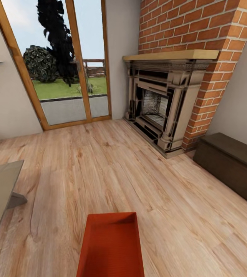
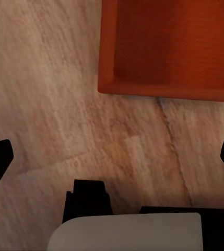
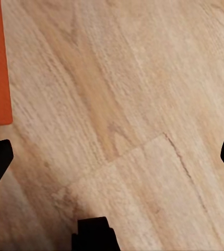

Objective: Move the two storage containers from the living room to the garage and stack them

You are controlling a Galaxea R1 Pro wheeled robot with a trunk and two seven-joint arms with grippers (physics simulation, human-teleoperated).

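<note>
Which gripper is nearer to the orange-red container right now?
Left, as far as the wrist views show. The left gripper hangs open over bare wood floor with the container wide ahead of it. The right gripper, also open, catches just its edge.

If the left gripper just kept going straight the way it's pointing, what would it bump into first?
Most likely the bare wood floor. The left gripper is open and aimed down at the planks, with the orange-red container lying just beyond its line, though depth is hard to judge.

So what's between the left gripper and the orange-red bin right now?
Nothing but bare wood plank floor. In the left wrist view the open left gripper hovers over the planks, and the storage container sits just beyond its fingertips.
</note>
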